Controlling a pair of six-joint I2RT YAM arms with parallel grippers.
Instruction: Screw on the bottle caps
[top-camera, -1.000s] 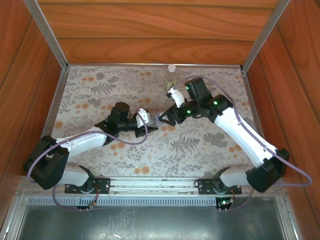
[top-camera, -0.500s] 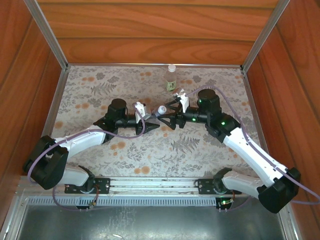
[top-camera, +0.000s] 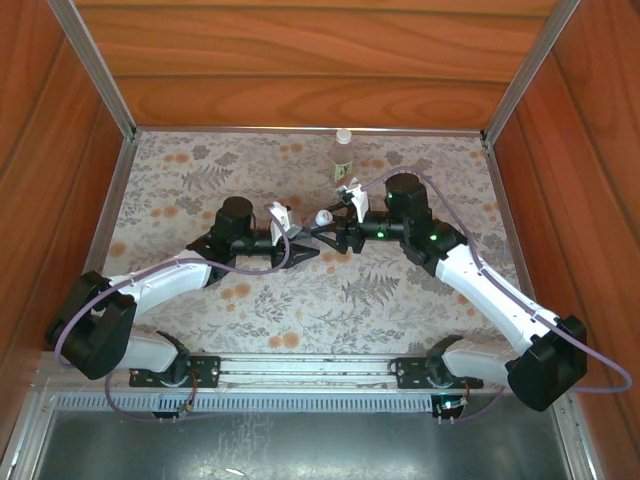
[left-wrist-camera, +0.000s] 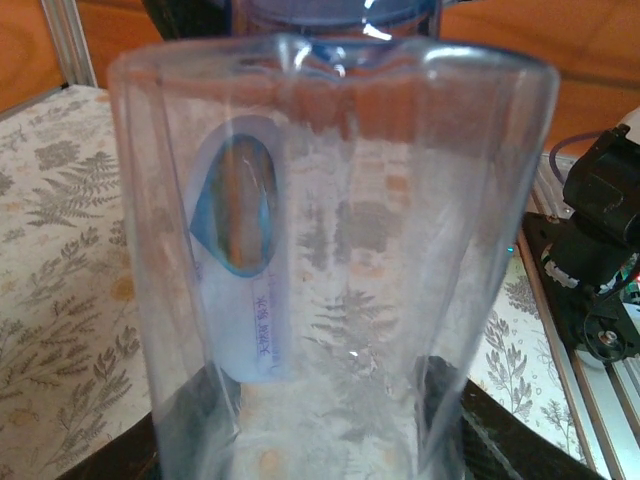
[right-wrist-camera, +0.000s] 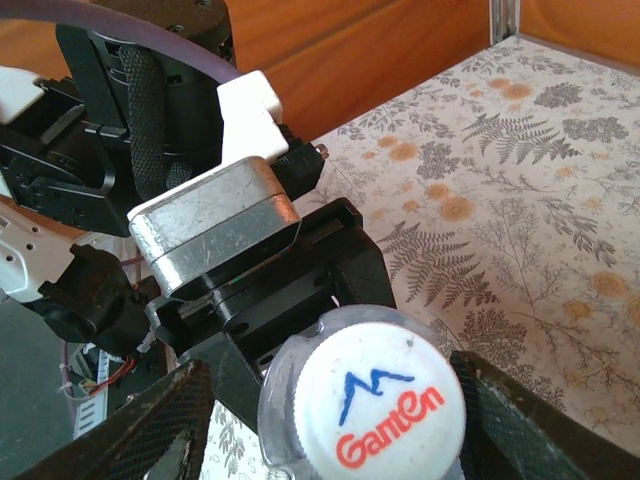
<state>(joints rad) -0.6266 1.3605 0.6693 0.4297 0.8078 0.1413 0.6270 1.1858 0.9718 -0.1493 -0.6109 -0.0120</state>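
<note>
Cross-threading is the chief risk. The cap (right-wrist-camera: 385, 400) is seen seated on the neck of the bottle (left-wrist-camera: 330, 280), which is held out between the two arms above the middle of the desk (top-camera: 180, 190). If the right jaws were closed off-centre, or the two arms were not kept in line, the cap could be turned askew or knocked off. The right jaws are spread to either side of the cap, with a gap visible on one side, so nothing is gripped by them yet. The left jaws are clamped shut on the bottle's lower body. Its thin, clear wall looks slick, so it could be spun or squeezed out of that grip once torque is applied. No liquid can be made out in the bottle, only a sticker seen through its wall. The far bottle (top-camera: 342, 165) is stood upright near the back edge of the desk, white-topped; its contents cannot be judged.
</note>
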